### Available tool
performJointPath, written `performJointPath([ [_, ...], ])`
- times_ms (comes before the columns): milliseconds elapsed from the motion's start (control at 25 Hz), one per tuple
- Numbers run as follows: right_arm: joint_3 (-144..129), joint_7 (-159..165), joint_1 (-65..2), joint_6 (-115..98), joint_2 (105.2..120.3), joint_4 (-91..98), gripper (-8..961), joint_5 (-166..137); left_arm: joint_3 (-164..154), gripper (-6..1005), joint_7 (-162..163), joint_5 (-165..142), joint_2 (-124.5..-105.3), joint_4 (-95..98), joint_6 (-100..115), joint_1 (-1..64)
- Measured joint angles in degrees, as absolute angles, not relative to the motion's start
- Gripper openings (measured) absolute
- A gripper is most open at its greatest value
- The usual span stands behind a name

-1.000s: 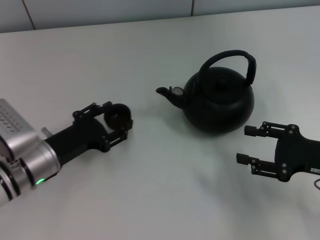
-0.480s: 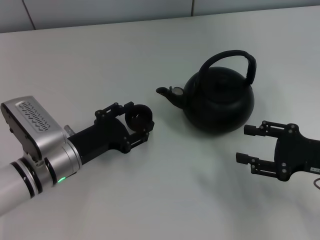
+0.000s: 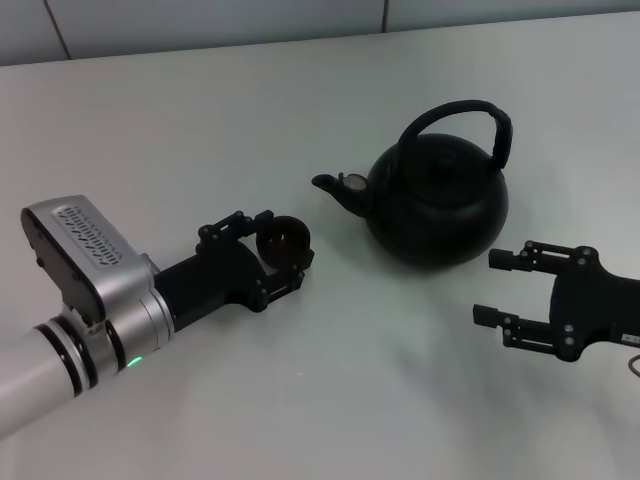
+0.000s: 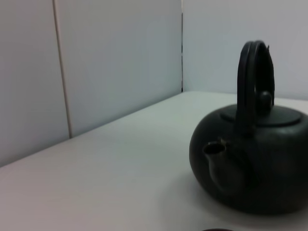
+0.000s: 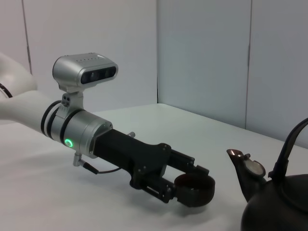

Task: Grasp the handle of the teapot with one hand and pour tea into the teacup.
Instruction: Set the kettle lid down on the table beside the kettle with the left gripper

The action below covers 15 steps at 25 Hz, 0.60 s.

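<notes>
Teacup (image 3: 283, 243) in left gripper (image 3: 272, 252); teapot (image 3: 437, 200) right of it, beyond right gripper (image 3: 500, 290), on desk (image 3: 200, 120).

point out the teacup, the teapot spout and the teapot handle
teacup (image 3: 283, 243), head view, dark inside of the bowl.
teapot spout (image 3: 333, 188), head view, neck near the tip.
teapot handle (image 3: 455, 107), head view, top of the arch.

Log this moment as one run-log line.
left gripper: shut on teacup, near spout | right gripper: open, beside teapot | handle: ungrasped | pour: not yet begun
</notes>
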<state>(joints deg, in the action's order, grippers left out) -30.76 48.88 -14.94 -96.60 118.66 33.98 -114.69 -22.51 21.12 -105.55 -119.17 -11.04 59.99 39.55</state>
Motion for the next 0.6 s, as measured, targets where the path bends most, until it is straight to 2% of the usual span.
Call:
performJointPath([
  [600, -30.8, 49.1, -14.4, -97.3, 118.73, 35.2, 666, -114.7, -21.4, 686, 19.7, -105.6, -119.17, -12.5, 57.9, 39.6],
])
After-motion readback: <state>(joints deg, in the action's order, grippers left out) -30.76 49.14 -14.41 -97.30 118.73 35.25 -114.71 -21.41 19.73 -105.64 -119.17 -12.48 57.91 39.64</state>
